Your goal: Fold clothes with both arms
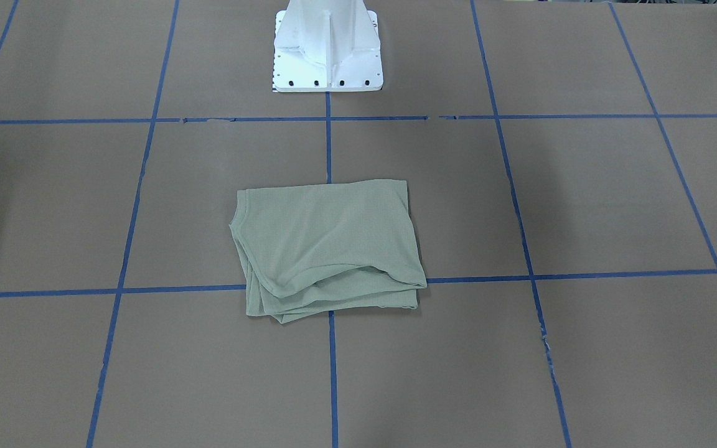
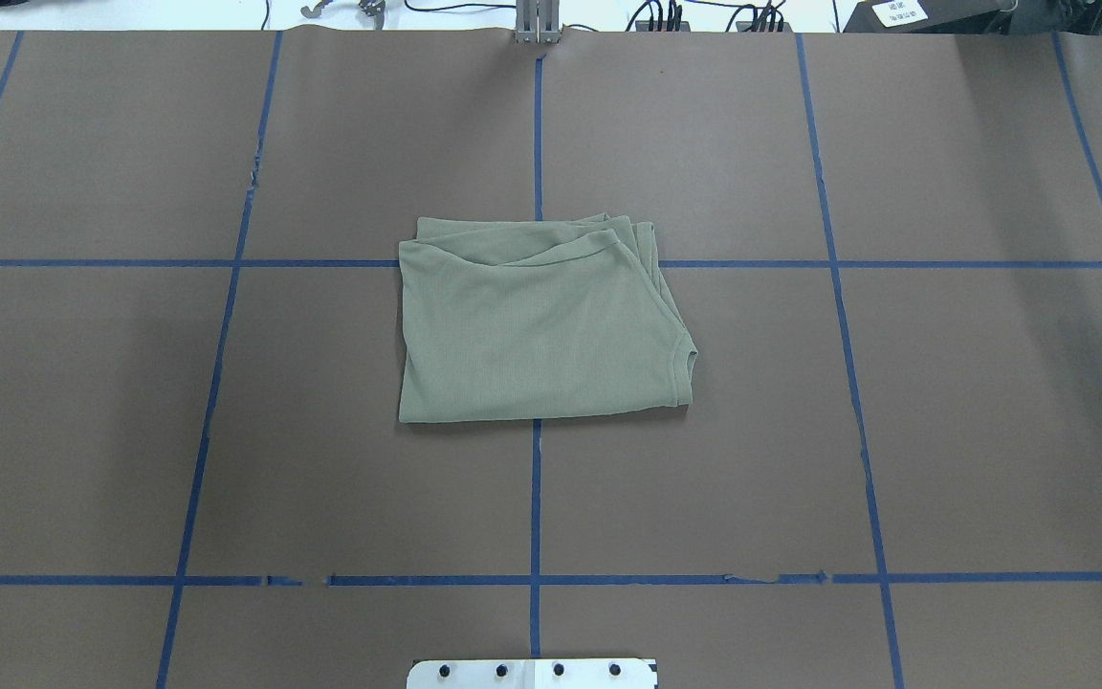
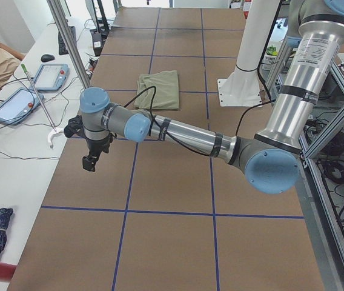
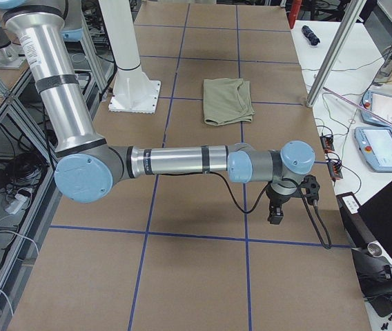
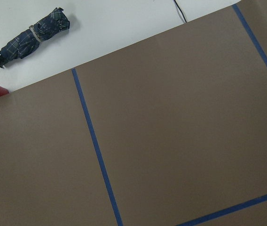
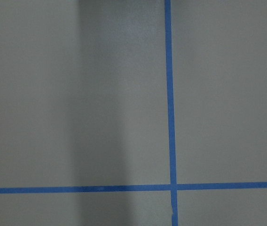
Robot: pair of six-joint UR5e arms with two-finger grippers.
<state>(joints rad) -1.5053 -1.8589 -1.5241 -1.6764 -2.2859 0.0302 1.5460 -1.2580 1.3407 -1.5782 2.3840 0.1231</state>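
Observation:
The pale sage-green shirt [image 1: 327, 249] lies folded into a compact rectangle at the middle of the brown table, also seen in the overhead view [image 2: 537, 330] and both side views [image 3: 160, 90] [image 4: 228, 101]. Its layered edges face the far side from the robot. Both arms are stretched out low, far from the shirt. My left gripper [image 3: 89, 162] hangs over the table's left end. My right gripper [image 4: 276, 215] hangs over the right end. They show only in the side views, so I cannot tell whether they are open or shut. Nothing hangs from either.
The white pedestal base [image 1: 327, 50] stands at the robot's edge of the table. Blue tape lines [image 2: 537, 498] grid the brown paper. Teach pendants [image 3: 51, 76] [image 4: 382, 148] and a folded umbrella [image 5: 30, 37] lie on the white side benches. A metal post [image 3: 69, 42] stands near the left gripper.

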